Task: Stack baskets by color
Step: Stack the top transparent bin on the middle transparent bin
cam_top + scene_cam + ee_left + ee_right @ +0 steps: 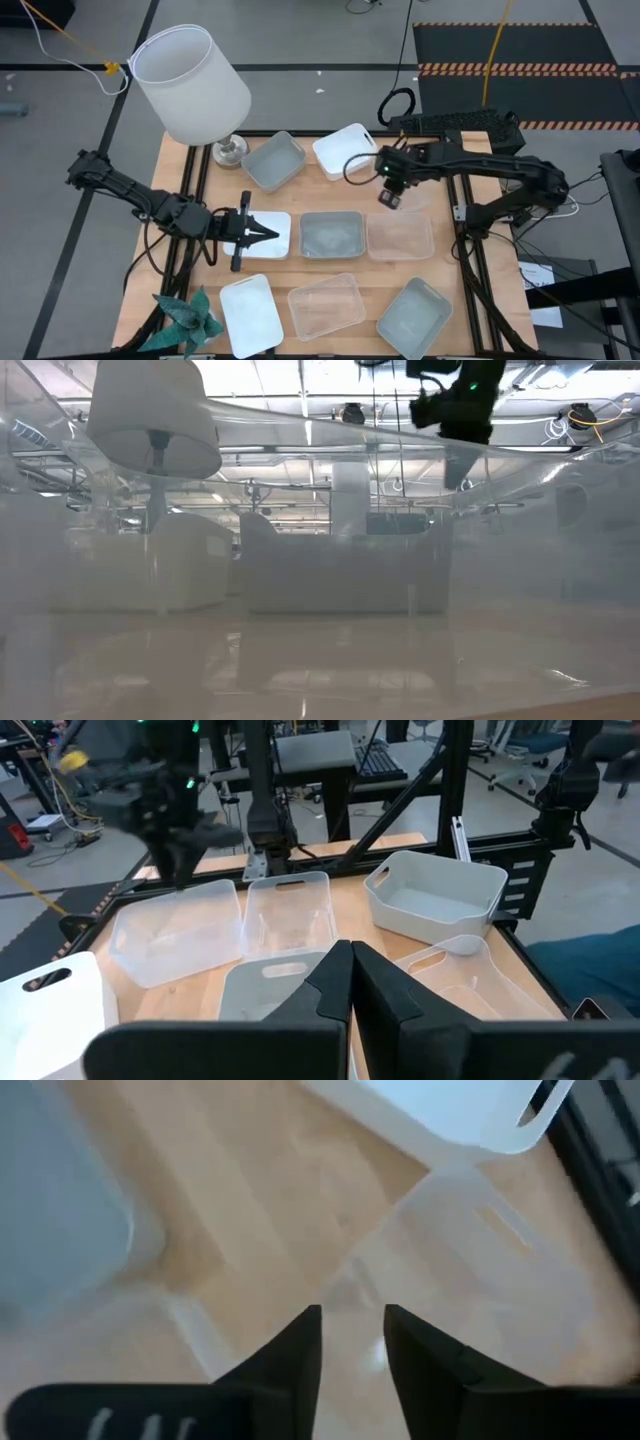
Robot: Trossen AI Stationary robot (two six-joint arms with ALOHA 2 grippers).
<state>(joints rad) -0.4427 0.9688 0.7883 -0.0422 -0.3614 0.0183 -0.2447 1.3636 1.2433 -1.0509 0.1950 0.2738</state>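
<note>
My right gripper [390,203] hangs open, pointing steeply down over a clear basket [175,935], which sits tilted at the far right. Its fingertips [352,1335] are well above that basket's rim; I cannot see them touching it. My left gripper [272,234] is shut and hovers level over a white basket [283,240] at the middle left. To the right of that basket stand a grey-blue basket [331,234] and a second clear basket [400,236]. Every basket stands singly on the wooden table.
A lamp with a large white shade [190,80] stands at the far left. Grey-blue [272,160] and white [345,150] baskets sit along the far side. White [250,313], clear [325,305] and grey-blue [415,318] baskets line the near edge. A green plant [185,320] is at the near left corner.
</note>
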